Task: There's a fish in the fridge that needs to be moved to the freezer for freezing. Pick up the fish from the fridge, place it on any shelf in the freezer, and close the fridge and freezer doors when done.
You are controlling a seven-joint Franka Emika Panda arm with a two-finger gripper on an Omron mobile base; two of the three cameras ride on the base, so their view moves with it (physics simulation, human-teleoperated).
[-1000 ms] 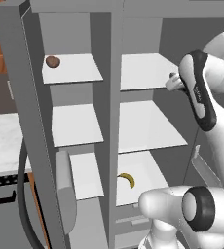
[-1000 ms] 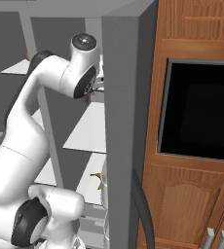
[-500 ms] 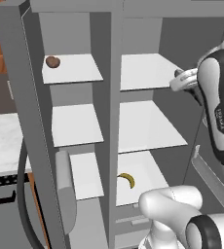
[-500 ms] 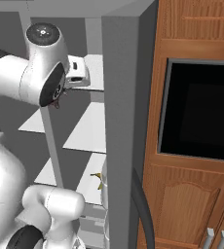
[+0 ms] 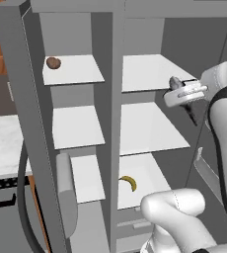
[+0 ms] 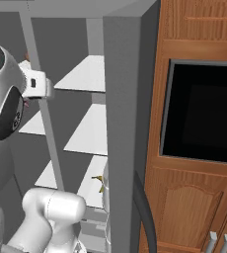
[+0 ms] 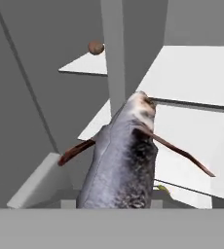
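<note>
Grey side-by-side cabinet walls frame the scene, both compartments standing open between a marble counter and wooden cupboards. Seen from the hand, the slender grey-black fish with thin brown fin points (image 7: pixel 126 155) rises straight off the two-finger gripper (image 5: pixel 175 85); it appears clamped in the jaws, though the fingertips themselves are hidden beneath it. The gripper hangs in front of the wider fridge compartment (image 5: pixel 152 123), level with its top broad white shelf. I judge the fish light, fairly stiff and likely slick, so a hold across the thick mid-body suits it better than the frail fins. The narrower freezer compartment (image 5: pixel 76 126) holds a round brown lump (image 5: pixel 53 63) on its top small white shelf (image 5: pixel 78 69); the lower small shelves are bare. A curved yellow banana (image 5: pixel 129 183) lies on the fridge's lowest shelf.
</note>
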